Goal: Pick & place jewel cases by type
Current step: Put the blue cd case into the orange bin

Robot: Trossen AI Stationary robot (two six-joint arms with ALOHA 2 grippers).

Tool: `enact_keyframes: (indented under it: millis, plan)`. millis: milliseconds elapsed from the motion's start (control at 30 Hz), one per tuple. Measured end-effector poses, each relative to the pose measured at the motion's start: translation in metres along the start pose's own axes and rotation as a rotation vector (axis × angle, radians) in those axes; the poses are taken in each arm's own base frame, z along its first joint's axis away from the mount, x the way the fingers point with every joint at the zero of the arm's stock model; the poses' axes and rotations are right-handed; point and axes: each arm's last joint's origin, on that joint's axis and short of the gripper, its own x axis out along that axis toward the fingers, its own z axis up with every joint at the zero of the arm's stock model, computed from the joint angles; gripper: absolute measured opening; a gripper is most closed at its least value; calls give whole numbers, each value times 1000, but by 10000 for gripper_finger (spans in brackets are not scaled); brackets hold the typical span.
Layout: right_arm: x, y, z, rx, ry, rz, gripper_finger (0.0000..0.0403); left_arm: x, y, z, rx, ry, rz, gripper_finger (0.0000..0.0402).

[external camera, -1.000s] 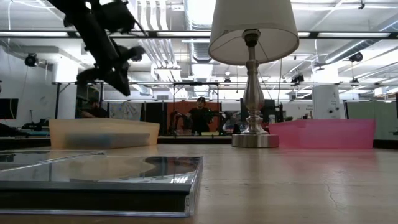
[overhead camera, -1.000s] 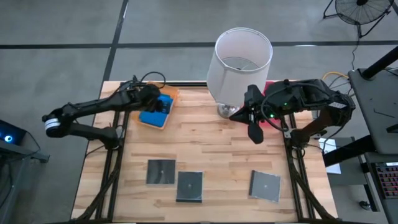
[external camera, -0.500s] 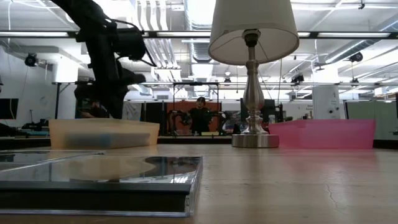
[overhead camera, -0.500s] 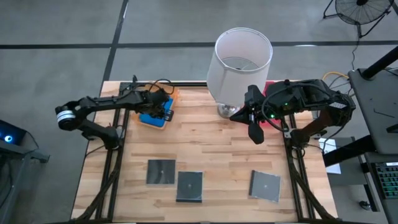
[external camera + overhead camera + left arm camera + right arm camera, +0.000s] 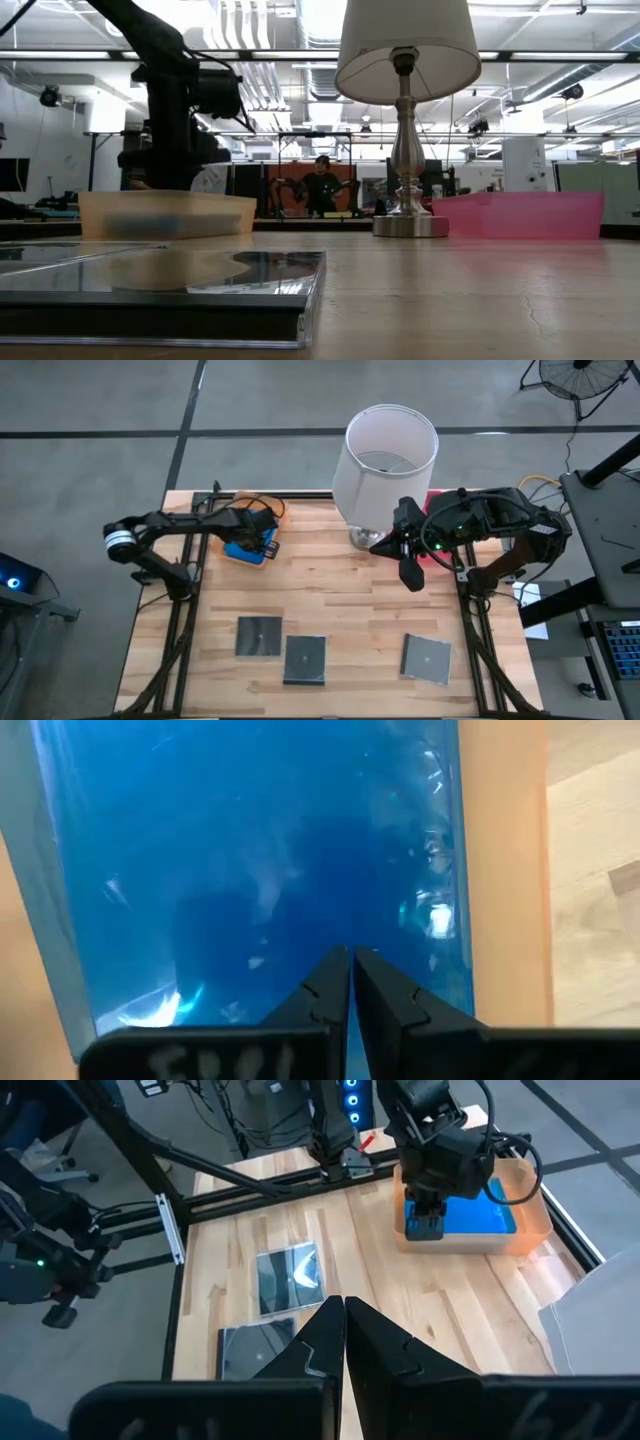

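Hovering low over the orange tray (image 5: pixel 276 512) at the far left of the desk (image 5: pixel 330 600), we see the left tool (image 5: pixel 258 540) with its fingers pressed together, holding nothing, just above the blue jewel cases (image 5: pixel 250 860) lying in that tray. Right tool (image 5: pixel 412 576) hangs near the lamp (image 5: pixel 385 460) at far right, fingers also pressed together, empty. Three dark square jewel cases lie flat along the near edge: one (image 5: pixel 259 636), one (image 5: pixel 305 659), one (image 5: pixel 427 659). Pink tray (image 5: pixel 520 215) sits to the right of the lamp.
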Motion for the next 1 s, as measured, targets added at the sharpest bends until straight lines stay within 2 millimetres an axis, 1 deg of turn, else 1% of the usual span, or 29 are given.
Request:
enact_keyframes:
  millis: [167,300,533,833,900,1000]
  plan:
    - [0,0,0,0,0,0,8,4,0,1,9,-4,31,0]
    - [0,0,0,2,0,0,8,3,1,1,16,-15,50,0]
    - [0,0,0,0,1,-1,8,3,9,3,-3,-14,97,0]
    - [0,0,-1,-1,6,-3,8,4,11,5,-32,-40,125,0]
    - [0,0,-1,-1,7,-3,8,2,10,6,-36,-42,122,0]
    - [0,0,-1,-2,7,-3,8,-5,7,12,-45,-61,88,0]
